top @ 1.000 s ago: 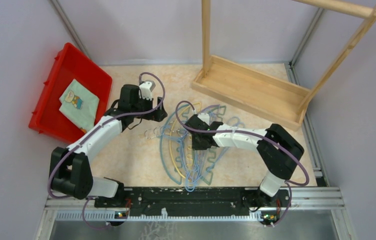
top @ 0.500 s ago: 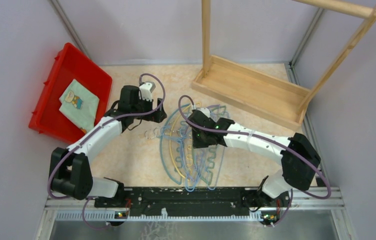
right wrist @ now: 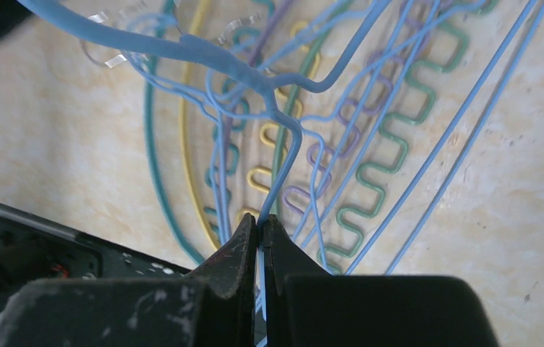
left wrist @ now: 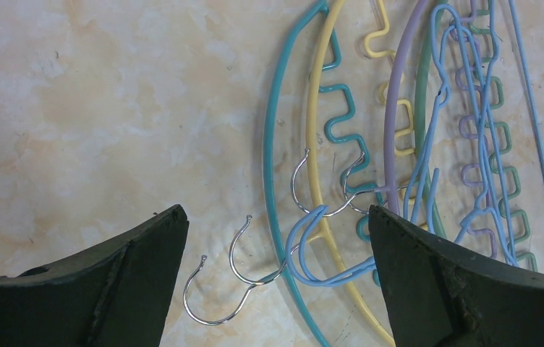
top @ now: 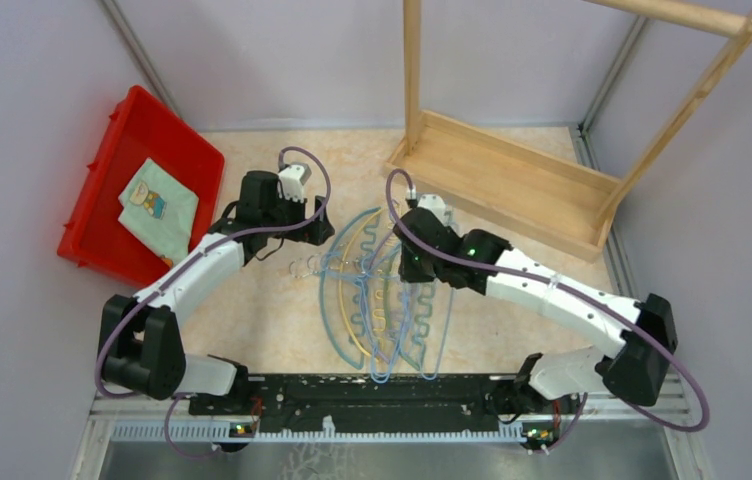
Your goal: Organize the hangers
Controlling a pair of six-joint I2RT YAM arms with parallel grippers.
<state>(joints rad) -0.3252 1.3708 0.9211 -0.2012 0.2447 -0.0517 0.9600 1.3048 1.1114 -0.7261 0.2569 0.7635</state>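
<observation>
A pile of hangers (top: 382,300) lies on the table's middle: arched plastic ones in teal (left wrist: 269,144), yellow (left wrist: 315,108), purple and green (right wrist: 385,166), with metal hooks (left wrist: 215,289), under thin light-blue wire hangers (left wrist: 472,108). My right gripper (top: 414,262) is shut on a light-blue wire hanger (right wrist: 287,152) and holds it a little above the pile; the wire runs between its fingertips (right wrist: 260,225). My left gripper (top: 310,232) is open and empty just above the hooks at the pile's left end, with its fingers (left wrist: 139,253) either side of them.
A red bin (top: 112,200) with a folded cloth (top: 157,205) stands at the back left. The wooden rack frame (top: 512,180) stands at the back right, its top bar (top: 692,15) high above. A black rail (top: 372,395) runs along the near edge.
My right gripper has moved almost straight up, lifting the light-blue wire hanger with it. The left arm has not moved.
</observation>
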